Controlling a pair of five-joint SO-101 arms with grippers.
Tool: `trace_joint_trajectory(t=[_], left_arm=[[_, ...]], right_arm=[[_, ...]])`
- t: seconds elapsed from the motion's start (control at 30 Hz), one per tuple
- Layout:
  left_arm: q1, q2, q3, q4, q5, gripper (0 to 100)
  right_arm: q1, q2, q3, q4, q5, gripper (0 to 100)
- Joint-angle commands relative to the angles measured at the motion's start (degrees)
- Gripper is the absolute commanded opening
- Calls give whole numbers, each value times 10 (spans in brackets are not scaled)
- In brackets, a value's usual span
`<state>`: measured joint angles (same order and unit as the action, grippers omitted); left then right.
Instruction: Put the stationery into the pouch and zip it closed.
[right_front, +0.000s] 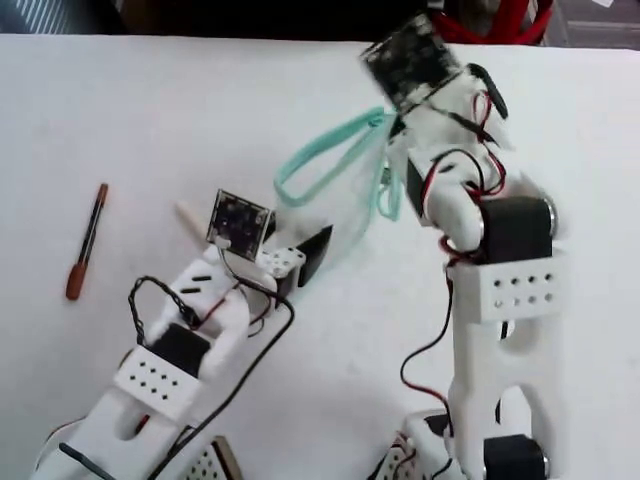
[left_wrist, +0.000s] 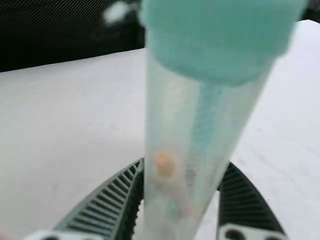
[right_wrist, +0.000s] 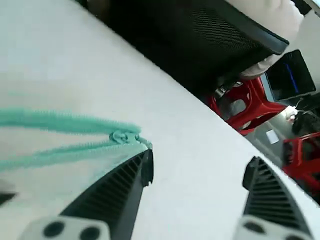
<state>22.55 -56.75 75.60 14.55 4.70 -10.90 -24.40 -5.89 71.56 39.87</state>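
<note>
A clear pouch (right_front: 345, 195) with teal zipper trim (right_front: 320, 160) hangs above the table between the two arms, its mouth gaping. My left gripper (right_front: 305, 262) is shut on the pouch's lower end. In the left wrist view the pouch (left_wrist: 200, 125) stands between the fingers (left_wrist: 105, 205), with a pale orange-tipped item (left_wrist: 165, 167) inside. My right gripper (right_front: 388, 140) sits at the pouch's upper end, open. In its own view the zipper's end (right_wrist: 122, 136) lies just beside one fingertip (right_wrist: 142, 167). A red pen (right_front: 85, 240) lies on the table to the left.
A pale stick-like item (right_front: 188, 216) lies on the white table (right_front: 200, 110) just beside the left arm's camera. Black cables (right_front: 250, 350) trail from both arms. Red chairs (right_wrist: 245, 100) and a dark mesh chair (right_wrist: 220, 30) stand beyond the far table edge.
</note>
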Motion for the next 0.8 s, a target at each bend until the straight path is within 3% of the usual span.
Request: trace_joint_trajectory(t=[0.0, 0.2, 0.47, 0.77], left_arm=[[-6, -11, -5, -8, -31, 222], [-1, -11, -10, 20, -40, 222], [0, -11, -10, 19, -40, 222], [0, -12, -10, 19, -40, 222]], right_arm=[[18, 12, -25, 20, 163, 285], [17, 37, -85, 94, 366, 286], [-44, 113, -160, 117, 449, 286], [-36, 248, -335, 251, 590, 286]])
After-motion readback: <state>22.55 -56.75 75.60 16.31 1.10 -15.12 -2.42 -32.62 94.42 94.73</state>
